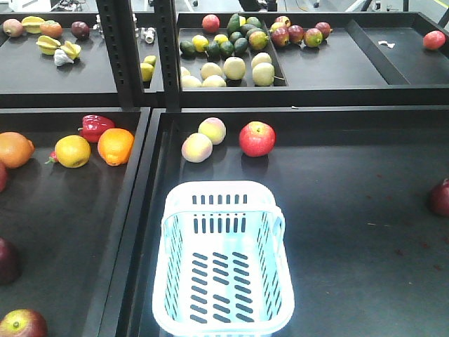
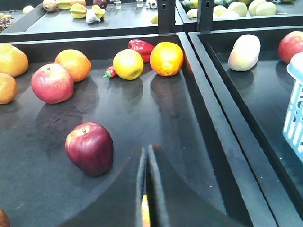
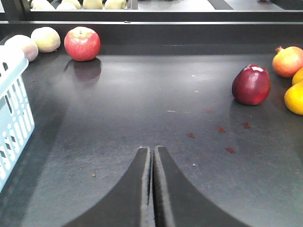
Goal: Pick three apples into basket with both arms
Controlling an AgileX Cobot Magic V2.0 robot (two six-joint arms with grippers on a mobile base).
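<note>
The pale blue basket [image 1: 224,188] stands empty at the front of the middle tray; its side shows in the left wrist view [image 2: 296,109] and in the right wrist view [image 3: 12,109]. One dark red apple [image 2: 89,148] lies in the left tray, just left of and ahead of my left gripper [image 2: 147,149], which is shut and holds nothing. Another dark red apple [image 3: 251,84] rests far right of my shut, empty right gripper [image 3: 152,149]; the front view shows it at the right edge [image 1: 440,198]. A third apple [image 1: 22,324] peeks in at the bottom left. Neither arm appears in the front view.
A lighter red apple [image 1: 257,138] and two pale peaches [image 1: 197,147] lie behind the basket. Oranges [image 2: 166,58], a lemon-yellow fruit [image 2: 128,64], a red pepper [image 2: 141,46] and a pinkish apple [image 2: 52,83] fill the left tray. A raised divider [image 2: 213,109] separates the trays. The upper shelf [image 1: 330,67] holds more fruit.
</note>
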